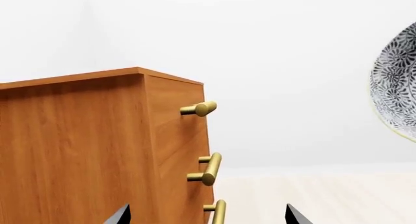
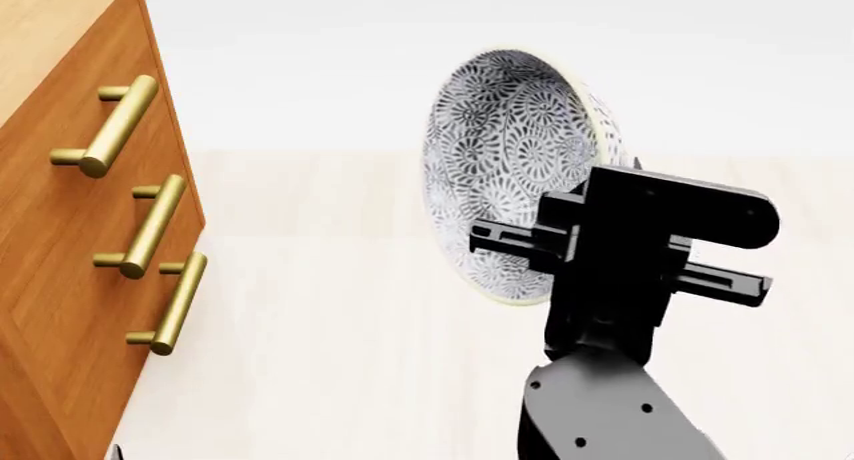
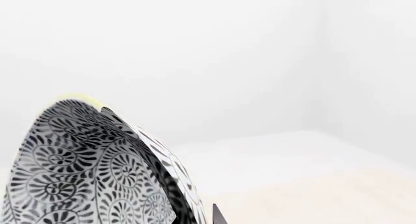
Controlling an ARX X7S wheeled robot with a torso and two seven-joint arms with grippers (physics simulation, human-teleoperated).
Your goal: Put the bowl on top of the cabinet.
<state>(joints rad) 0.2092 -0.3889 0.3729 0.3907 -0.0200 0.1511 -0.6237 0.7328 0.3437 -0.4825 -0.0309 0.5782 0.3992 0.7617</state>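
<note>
The bowl [image 2: 514, 150], white with a dense grey-black floral pattern, hangs in the air tipped on its side, its opening turned toward the cabinet. My right gripper [image 2: 554, 255] is shut on its lower rim; in the right wrist view the bowl [image 3: 85, 165] fills the lower corner, with my right gripper [image 3: 195, 212] pinching its wall. The orange-brown cabinet [image 2: 80, 280] stands at the left, its lighter top [image 2: 54, 20] just in view. My left gripper [image 1: 208, 218] is open and empty beside the cabinet [image 1: 78, 146]. The bowl [image 1: 396, 87] shows at that view's edge.
Three brass bar handles [image 2: 114, 125], [image 2: 150, 225], [image 2: 178, 302] stick out from the cabinet front toward the bowl. Pale floor [image 2: 347, 360] lies between cabinet and right arm. White walls stand behind.
</note>
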